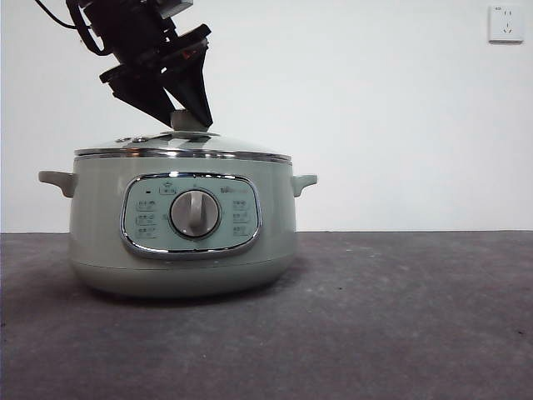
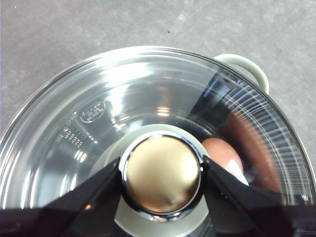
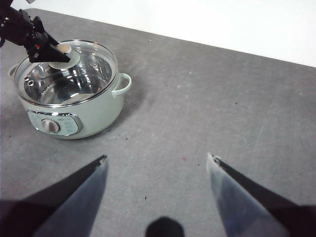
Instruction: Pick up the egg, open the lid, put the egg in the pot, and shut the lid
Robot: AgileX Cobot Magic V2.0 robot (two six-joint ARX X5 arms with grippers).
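My left gripper (image 2: 162, 174) is clamped on the knob (image 2: 162, 174) of the lid (image 2: 98, 113), which sits seated on the pot (image 1: 183, 242). Through the glass I see the egg (image 2: 223, 154) lying inside the pot, just beside the knob. My right gripper (image 3: 157, 163) hangs spread wide and empty, well apart from the pot.

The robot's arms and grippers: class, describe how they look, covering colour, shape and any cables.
The left gripper is black, with two tapering, wedge-shaped jaws below a bulky dark wrist trailing black cables at the frame's top. The right gripper also has two black jaws narrowing to points, their inner faces smooth and greyish.
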